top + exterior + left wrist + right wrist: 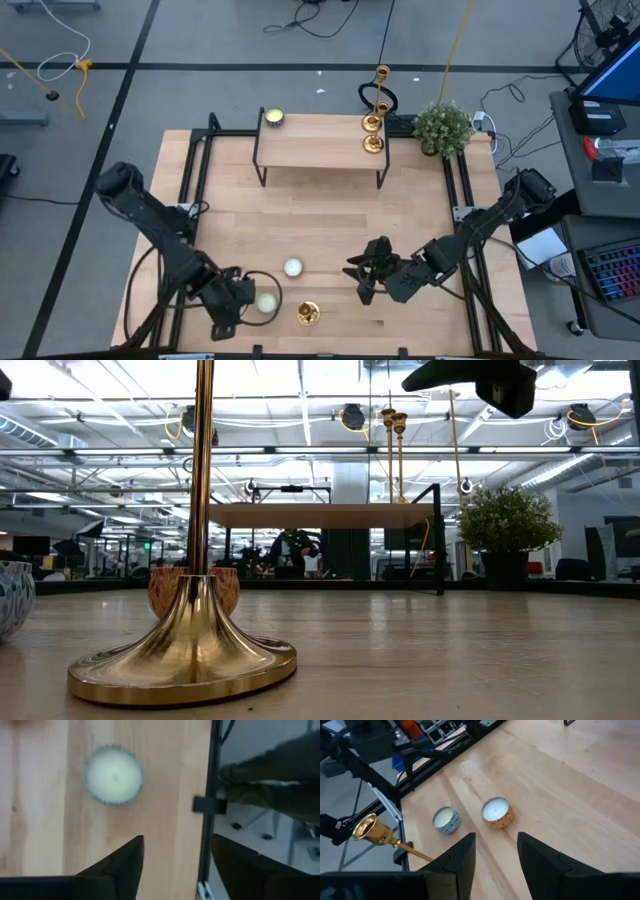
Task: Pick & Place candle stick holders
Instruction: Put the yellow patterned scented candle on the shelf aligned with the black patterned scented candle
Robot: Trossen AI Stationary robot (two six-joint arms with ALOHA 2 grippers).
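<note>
At the table's front edge you have 1 candle stick holder [308,313] standing free, and 2 more [373,132] on the shelf [320,150]. Right gripper [362,283] hovers nearby, fingers narrowly apart, empty. Left gripper [232,310]: its fingers are apart.

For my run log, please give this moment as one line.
holders: two on shelf, one near front edge | left gripper: above candle | right gripper: open, empty, over table

Grey floor [250,40] w/ dark seam lines & loose cables round the wooden table [320,230]. Beyond right gripper [372,272]: potted plant [442,127], desk w/ keyboard [612,275] (far side). Ceiling strip lights [120,385], open hall.
</note>
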